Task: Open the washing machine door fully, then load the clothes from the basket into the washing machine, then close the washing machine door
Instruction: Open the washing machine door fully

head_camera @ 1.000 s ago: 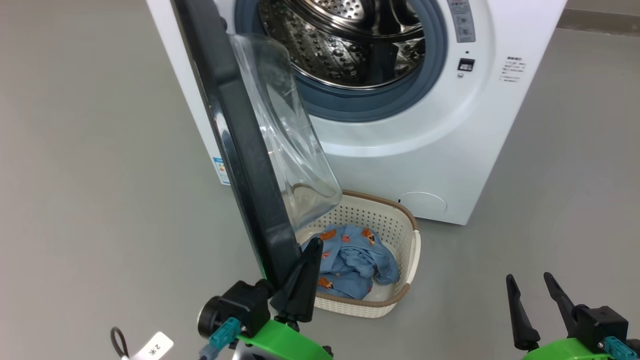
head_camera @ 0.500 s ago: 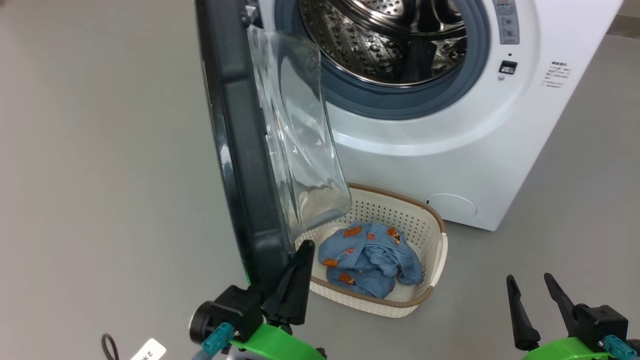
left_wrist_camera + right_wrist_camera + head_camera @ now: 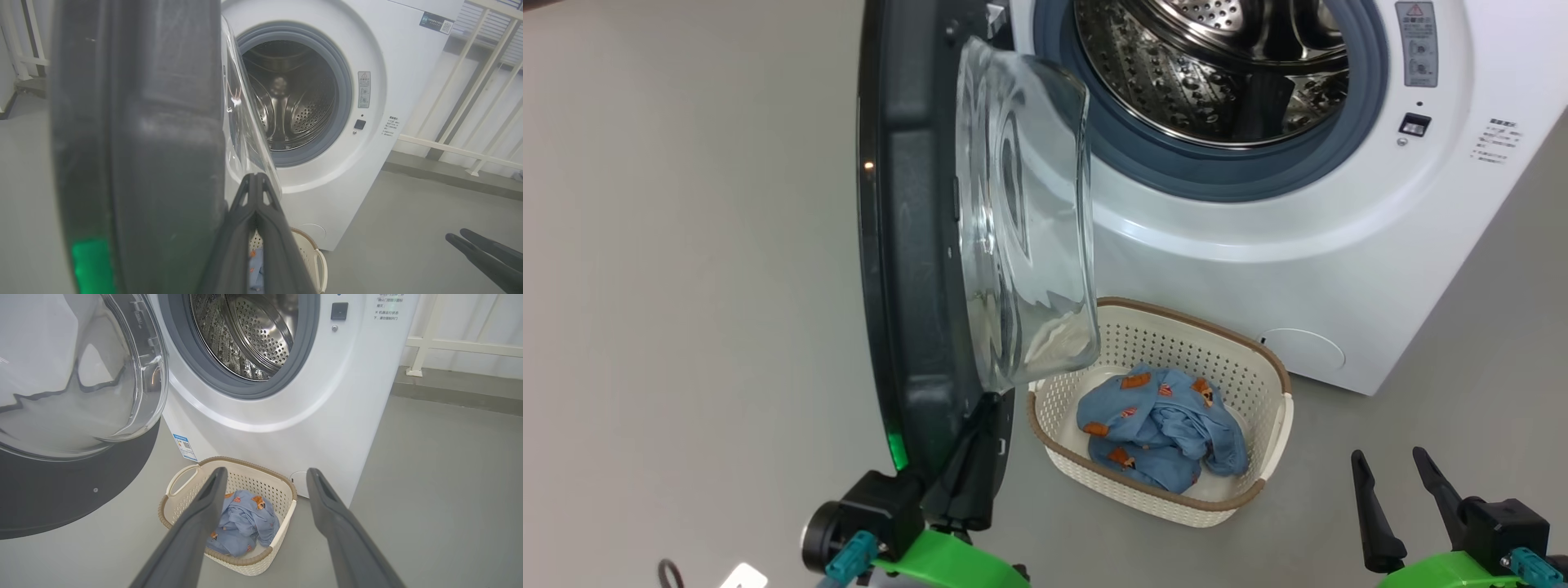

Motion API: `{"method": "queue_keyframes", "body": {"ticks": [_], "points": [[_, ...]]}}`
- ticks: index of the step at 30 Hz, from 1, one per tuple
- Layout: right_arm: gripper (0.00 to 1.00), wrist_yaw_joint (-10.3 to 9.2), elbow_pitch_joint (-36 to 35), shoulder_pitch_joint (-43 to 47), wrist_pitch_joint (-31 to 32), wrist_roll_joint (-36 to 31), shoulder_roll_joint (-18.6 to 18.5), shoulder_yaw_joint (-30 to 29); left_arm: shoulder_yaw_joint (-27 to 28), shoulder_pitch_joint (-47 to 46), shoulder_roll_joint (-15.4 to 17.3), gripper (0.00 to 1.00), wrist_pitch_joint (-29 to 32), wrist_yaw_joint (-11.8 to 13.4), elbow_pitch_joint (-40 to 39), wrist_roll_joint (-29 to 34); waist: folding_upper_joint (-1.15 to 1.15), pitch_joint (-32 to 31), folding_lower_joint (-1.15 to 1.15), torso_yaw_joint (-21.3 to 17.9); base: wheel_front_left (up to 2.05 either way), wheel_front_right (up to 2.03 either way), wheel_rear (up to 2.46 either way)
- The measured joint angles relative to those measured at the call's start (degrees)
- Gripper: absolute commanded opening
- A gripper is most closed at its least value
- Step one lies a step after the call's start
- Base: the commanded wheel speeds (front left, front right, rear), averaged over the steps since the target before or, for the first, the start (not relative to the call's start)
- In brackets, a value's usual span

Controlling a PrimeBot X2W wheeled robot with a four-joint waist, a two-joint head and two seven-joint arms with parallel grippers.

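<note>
Standing edge-on at centre left of the head view, the washing machine door (image 3: 915, 245) turns its bulging glass bowl toward the washing machine (image 3: 1258, 269) at upper right, where the steel drum (image 3: 1176, 82) gapes open. The left end effector (image 3: 255, 181), fingers pressed together and gripping nothing, lies against the door's lower inner rim at bottom left of centre. Opening the door fully appears to be the step in hand, and the next move likely calls for pushing it further toward the frame's left until it stops. The right end effector (image 3: 1388, 457), fingers apart and empty, hovers at lower right. Counted: one door, one machine, one basket (image 3: 1143, 490) on the floor at lower centre, one blue garment, the clothes (image 3: 1160, 425), bunched inside it, and two end effectors.
</note>
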Motion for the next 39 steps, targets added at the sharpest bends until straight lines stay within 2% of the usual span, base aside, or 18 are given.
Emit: {"method": "queue_keyframes", "body": {"ticks": [8, 19, 29, 39], "points": [[1.00, 0.00, 0.0, 0.0, 0.0, 0.0, 0.0, 0.3, 2.9, 1.0, 1.4, 0.00, -0.5, 1.2, 0.0, -0.3, 0.00, 0.0, 0.00, 0.6, 0.00, 0.00, 0.00], [1.00, 0.00, -0.1, 0.2, 0.3, 0.0, 0.0, 0.3, 11.0, 1.4, 4.7, 0.00, -0.9, 3.5, 0.7, -0.9, 0.00, -0.5, 0.00, -1.1, 0.00, 0.00, 0.00], [1.00, 0.00, -0.1, 0.2, 0.6, 0.1, 0.0, 0.6, 17.4, 2.2, 6.7, 0.00, -1.1, 4.3, 2.6, -1.0, 0.00, -0.8, 0.00, -2.9, 0.00, 0.00, 0.00], [1.00, 0.00, -0.2, 0.1, 0.7, 0.1, 0.0, 0.6, 23.9, 0.9, 8.4, 0.00, -1.4, 4.1, 8.1, -1.0, 0.00, -0.4, 0.00, -4.6, 0.00, 0.00, 0.00]]}}
